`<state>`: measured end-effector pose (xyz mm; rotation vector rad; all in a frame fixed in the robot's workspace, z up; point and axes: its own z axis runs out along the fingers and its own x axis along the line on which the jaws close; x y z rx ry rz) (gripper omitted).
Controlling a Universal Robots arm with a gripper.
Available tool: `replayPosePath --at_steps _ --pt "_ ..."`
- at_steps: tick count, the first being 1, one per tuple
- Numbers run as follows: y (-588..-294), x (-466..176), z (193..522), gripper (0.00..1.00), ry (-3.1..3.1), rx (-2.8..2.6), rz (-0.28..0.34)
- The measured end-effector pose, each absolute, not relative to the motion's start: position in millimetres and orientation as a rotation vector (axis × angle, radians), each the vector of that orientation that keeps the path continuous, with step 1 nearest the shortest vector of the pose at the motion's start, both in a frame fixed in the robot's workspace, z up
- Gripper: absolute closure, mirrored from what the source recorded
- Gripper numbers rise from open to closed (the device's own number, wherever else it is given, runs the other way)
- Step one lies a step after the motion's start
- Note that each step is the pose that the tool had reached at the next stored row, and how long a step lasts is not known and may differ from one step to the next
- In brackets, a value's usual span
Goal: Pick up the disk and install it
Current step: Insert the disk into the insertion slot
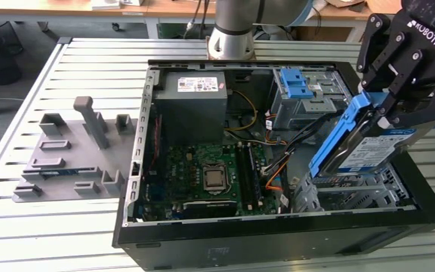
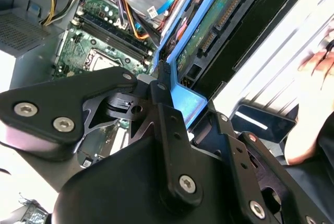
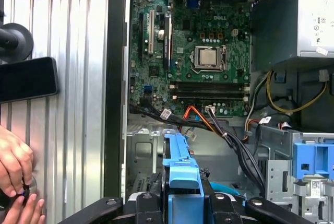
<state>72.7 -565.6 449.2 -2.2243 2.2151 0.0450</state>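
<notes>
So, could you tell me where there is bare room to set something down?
The slatted table is bare between the grey fixture tray and its near edge, exterior view's left. Inside the computer case, cables run through the middle.

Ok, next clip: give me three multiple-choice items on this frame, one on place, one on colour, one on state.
1. Where is the disk?
A) held tilted over the open case
B) lying flat outside the case
C) fully seated inside the case

2. What colour is its bracket?
A) red
B) green
C) blue

3. The gripper is:
A) open, clear of the disk
B) shut on the disk
C) shut on nothing

Answers: A, the disk hangs slanted at the exterior view's right; C, a blue frame edges the drive; B, the fingers clamp its upper end.
</notes>
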Motion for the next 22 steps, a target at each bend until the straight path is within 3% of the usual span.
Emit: replayPosePath --at_steps 22 --pt "-570.7 77.3 440.6 0.64 2.217 -2.223 0.046"
